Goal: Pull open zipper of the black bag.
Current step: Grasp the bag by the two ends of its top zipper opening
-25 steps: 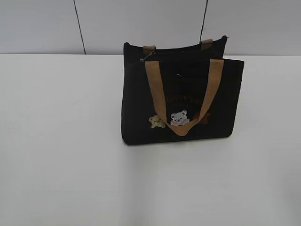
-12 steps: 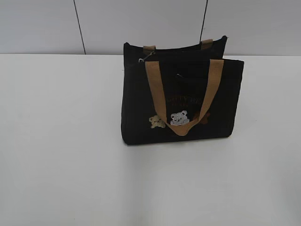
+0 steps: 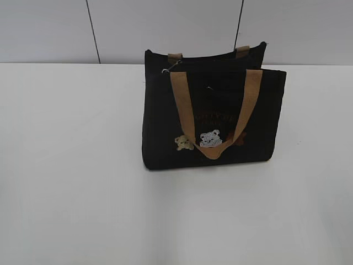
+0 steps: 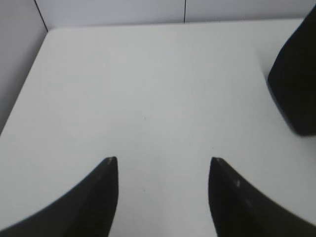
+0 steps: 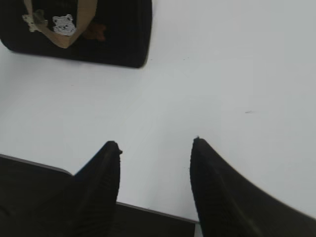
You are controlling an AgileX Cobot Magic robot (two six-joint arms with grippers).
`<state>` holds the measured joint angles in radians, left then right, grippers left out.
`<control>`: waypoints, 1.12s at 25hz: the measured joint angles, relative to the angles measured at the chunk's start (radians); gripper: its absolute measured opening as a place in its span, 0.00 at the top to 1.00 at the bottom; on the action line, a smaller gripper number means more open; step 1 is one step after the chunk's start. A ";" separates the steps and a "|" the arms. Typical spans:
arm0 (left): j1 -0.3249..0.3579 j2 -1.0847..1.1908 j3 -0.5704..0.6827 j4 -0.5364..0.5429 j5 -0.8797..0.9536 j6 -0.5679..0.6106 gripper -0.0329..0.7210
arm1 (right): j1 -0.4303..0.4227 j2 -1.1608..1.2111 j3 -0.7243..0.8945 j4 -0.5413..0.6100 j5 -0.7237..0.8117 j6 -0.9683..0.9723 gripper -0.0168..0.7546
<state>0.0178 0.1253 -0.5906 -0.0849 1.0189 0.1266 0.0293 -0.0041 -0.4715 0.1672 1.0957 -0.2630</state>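
One bag (image 3: 165, 132) stands on one table (image 3: 66, 165). It has two tan handles: the front one (image 3: 182, 105) hangs down its face, and the back one shows only as two stubs (image 3: 175, 56) at the top edge. Two bear patches: one tan (image 3: 183, 143), one white (image 3: 210, 138). One metal pull tab (image 3: 168, 69). Two grippers, left (image 4: 163, 163) and right (image 5: 157, 145), each with two fingers

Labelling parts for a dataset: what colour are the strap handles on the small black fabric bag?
Tan webbing handles, clearest in the exterior view.
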 joint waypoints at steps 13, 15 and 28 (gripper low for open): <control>-0.009 0.677 -0.228 -0.322 -0.349 0.471 0.42 | 0.000 0.475 -0.249 0.066 -0.033 -0.131 0.51; -0.010 0.794 -0.282 -0.418 -0.357 0.611 0.47 | 0.000 0.569 -0.309 0.078 -0.033 -0.178 0.51; -0.011 1.366 -0.719 -0.886 -0.091 1.344 0.51 | 0.000 1.176 -0.783 0.319 0.003 -0.555 0.51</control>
<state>0.0069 1.4917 -1.3094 -0.9710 0.9277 1.4709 0.0293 1.1717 -1.2548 0.4859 1.0986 -0.8180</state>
